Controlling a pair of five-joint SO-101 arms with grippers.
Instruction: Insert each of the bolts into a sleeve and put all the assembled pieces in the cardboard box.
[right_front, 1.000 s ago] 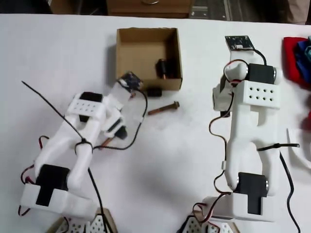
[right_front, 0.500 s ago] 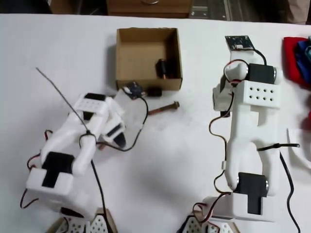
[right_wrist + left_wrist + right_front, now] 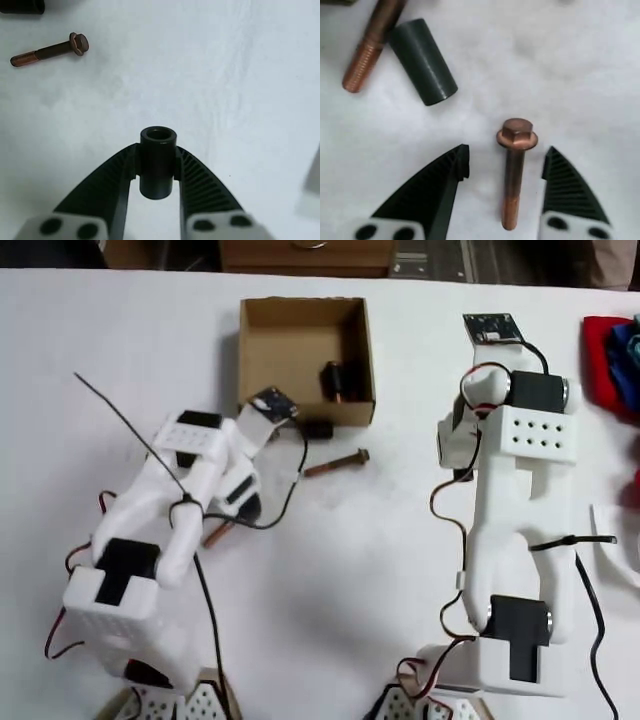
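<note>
A copper bolt (image 3: 514, 185) lies on the white table between the fingers of my open left gripper (image 3: 506, 155), its head pointing away from the wrist; its end peeks out beside that arm (image 3: 215, 533). Farther off lie a loose black sleeve (image 3: 422, 61) and a second bolt (image 3: 372, 45). From above, that sleeve (image 3: 318, 428) rests against the front wall of the cardboard box (image 3: 262, 352) and that bolt (image 3: 337, 462) lies just in front. An assembled piece (image 3: 335, 380) lies in the box. My right gripper (image 3: 157, 150) is shut on an upright black sleeve (image 3: 158, 175).
The right arm (image 3: 520, 500) stretches over the table's right half, right of the box. A red cloth (image 3: 610, 350) and a white object (image 3: 620, 550) lie at the right edge. Open table lies between the arms.
The left arm has shifted its posture, its elbow swinging forward, while its gripper stays over the bolt. The right arm, the loose sleeve and the other bolt have not moved.
</note>
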